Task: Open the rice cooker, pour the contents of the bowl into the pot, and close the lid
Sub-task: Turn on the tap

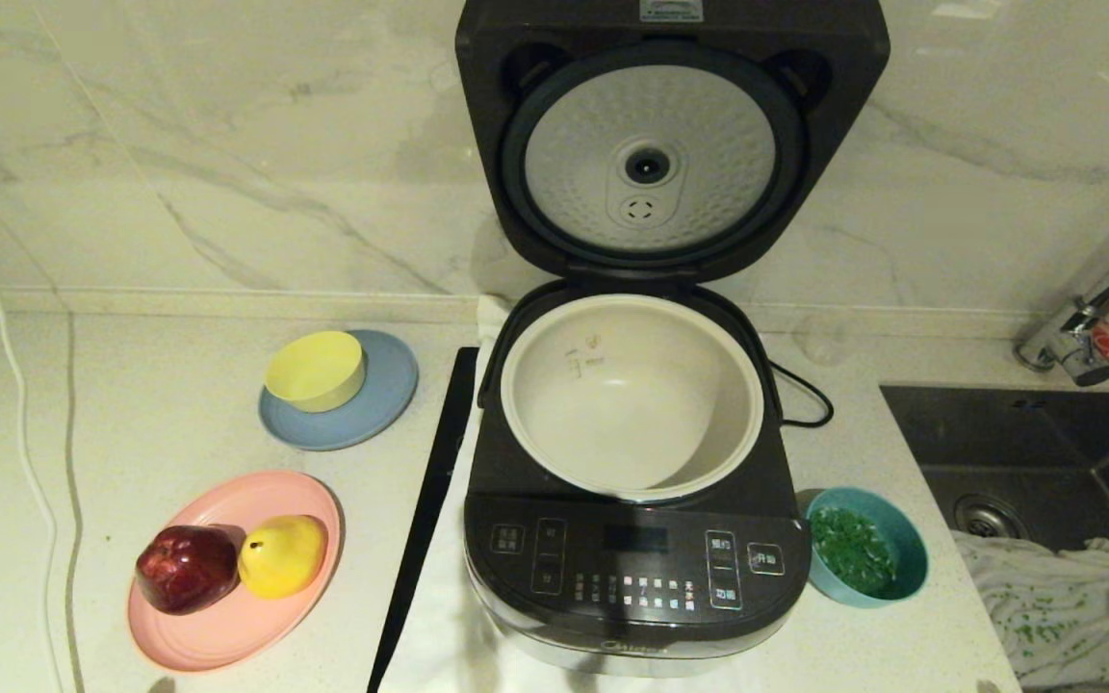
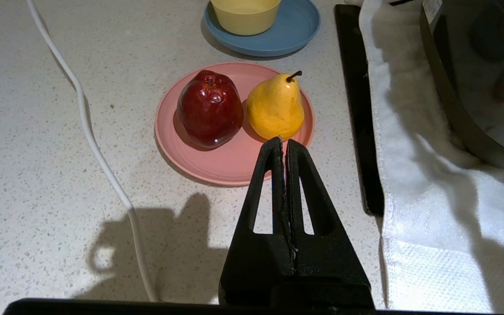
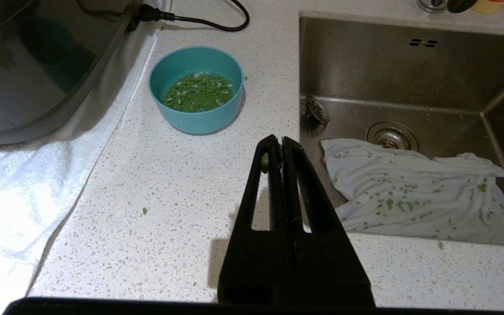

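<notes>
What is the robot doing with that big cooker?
Nothing is being held right now. The rice cooker has its lid up, and the pot inside is empty. The teal bowl of green bits waits beside it. The left gripper and right gripper are shut, hovering over the counter.

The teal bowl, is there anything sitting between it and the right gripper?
Nothing visible: only bare speckled counter lies between the shut right gripper and the teal bowl, which stands beside the rice cooker.
</notes>
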Controlling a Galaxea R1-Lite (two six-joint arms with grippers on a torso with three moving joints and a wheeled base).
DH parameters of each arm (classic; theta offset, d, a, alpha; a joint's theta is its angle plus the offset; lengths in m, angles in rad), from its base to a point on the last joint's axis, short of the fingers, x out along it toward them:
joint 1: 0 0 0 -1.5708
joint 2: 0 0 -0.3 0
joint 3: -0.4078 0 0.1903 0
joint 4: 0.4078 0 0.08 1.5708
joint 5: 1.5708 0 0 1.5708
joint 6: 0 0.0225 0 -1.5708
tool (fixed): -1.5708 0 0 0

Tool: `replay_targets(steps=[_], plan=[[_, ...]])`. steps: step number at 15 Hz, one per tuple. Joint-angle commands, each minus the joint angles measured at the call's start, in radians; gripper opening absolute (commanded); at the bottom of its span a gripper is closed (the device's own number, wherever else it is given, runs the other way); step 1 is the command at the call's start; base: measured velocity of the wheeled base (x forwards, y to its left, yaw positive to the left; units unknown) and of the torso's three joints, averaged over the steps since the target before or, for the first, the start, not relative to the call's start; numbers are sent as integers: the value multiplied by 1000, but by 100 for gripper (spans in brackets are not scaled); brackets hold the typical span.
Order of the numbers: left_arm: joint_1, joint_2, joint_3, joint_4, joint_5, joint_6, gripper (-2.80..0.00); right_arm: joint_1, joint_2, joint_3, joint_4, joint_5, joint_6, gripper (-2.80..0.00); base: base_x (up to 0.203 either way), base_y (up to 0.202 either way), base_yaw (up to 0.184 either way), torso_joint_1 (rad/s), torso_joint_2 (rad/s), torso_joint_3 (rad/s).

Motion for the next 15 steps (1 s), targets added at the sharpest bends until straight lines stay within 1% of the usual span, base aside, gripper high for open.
replay_targets(steps=[1,5,12,15], plan=[[0,-1,3,0,1,-1,-280,0,0,0,0,0,0,-280,0,0,0,0,0,0],[0,0,3,0,1,1,-280,0,0,0,0,2,-15,-280,0,0,0,0,0,0],[0,-1,3,0,1,-1,-280,0,2,0,1,2,-5,-280,0,0,0,0,0,0],[0,-1,3,0,1,0,-280,0,2,-3,6,0,-15,-280,0,0,0,0,0,0]])
